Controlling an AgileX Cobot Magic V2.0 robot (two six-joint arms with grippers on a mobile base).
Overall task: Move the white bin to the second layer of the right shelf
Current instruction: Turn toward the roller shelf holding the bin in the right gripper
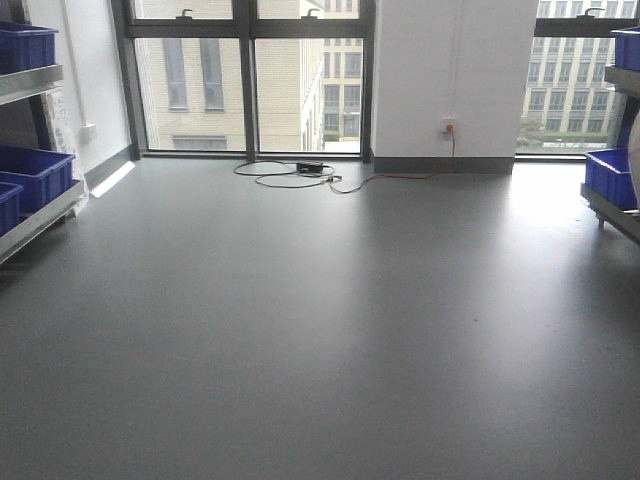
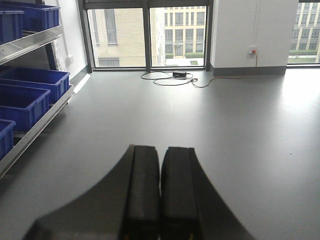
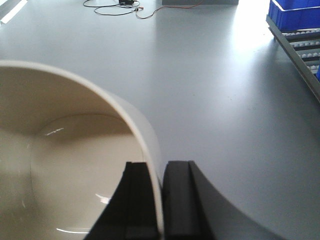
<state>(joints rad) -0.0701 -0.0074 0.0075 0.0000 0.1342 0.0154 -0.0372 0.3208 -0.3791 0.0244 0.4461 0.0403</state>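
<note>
Closest to the right wrist camera, my right tool [image 3: 159, 167] is clamped on the white bin [image 3: 60, 165]. One black finger [image 3: 134, 200] sits inside the bin's mouth and the other presses the outer wall, with the thin cream rim pinched between them. The bin fills the left half of this view. Its glossy rim curves up and away to the left, and its smooth, empty interior faces the camera. It is off the grey floor [image 3: 210, 90], which shows behind it.

Up and to the right of the tool, well apart from the bin, is the right shelf [image 3: 305, 45]. It has lanes of small white rollers, with a blue crate [image 3: 295, 12] at their far end. I cannot tell which layer this is.

My left tool [image 2: 161, 150] has its two black fingers pressed together with nothing between them, and it hangs over bare floor. To its left, the left shelf [image 2: 35, 127] carries more blue crates. Far ahead, a dark cable [image 1: 300, 175] lies coiled on the floor below the windows [image 1: 250, 80].
</note>
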